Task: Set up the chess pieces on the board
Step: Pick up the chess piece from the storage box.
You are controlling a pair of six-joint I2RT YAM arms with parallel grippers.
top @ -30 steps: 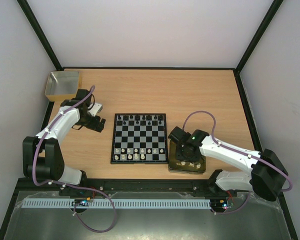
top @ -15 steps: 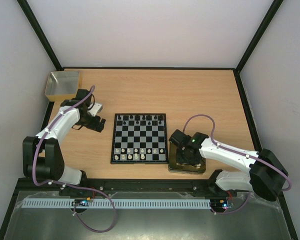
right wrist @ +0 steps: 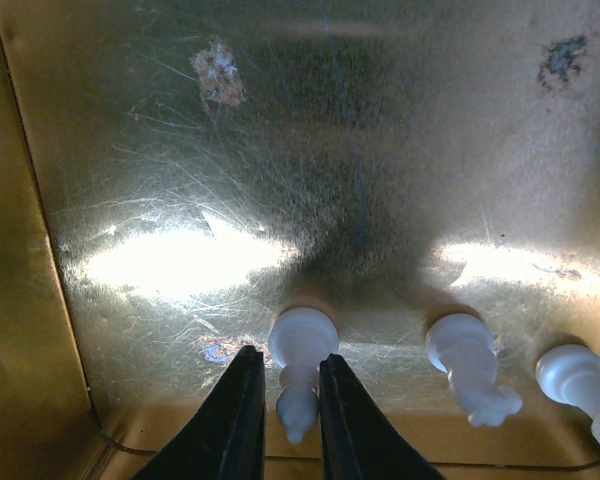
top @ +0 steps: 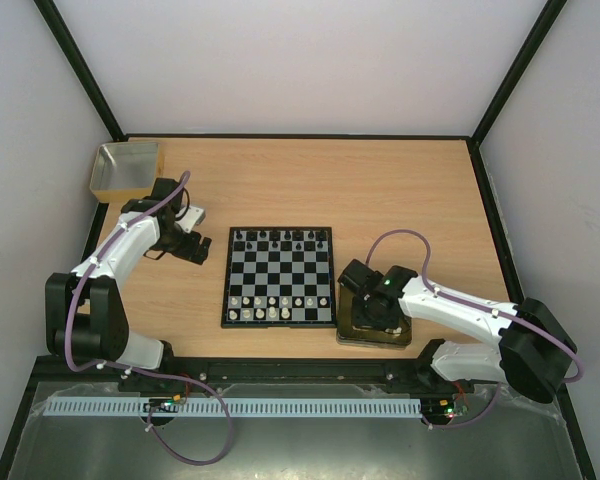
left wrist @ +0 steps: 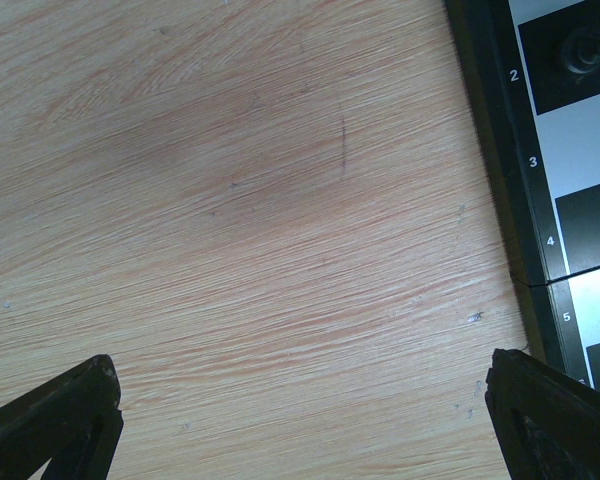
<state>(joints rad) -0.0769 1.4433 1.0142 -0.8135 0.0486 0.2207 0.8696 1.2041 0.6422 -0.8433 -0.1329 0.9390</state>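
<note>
The board lies mid-table, with black chess pieces along its far row and white ones on the near rows. My right gripper reaches down into the gold tray. In the right wrist view its gripper has both fingers drawn in against the neck of an upright white chess piece. Two more white pieces stand to its right. My left gripper hovers open over bare wood left of the board's edge, holding nothing.
A yellowish square box sits at the back left corner. The tray's left wall rises close beside the right fingers. A black piece stands on the board's edge square near the left gripper. Black frame rails border the table.
The right gripper's jaws have narrowed round the white piece in the tray, and the wrist has sunk slightly. The left arm has not moved.
</note>
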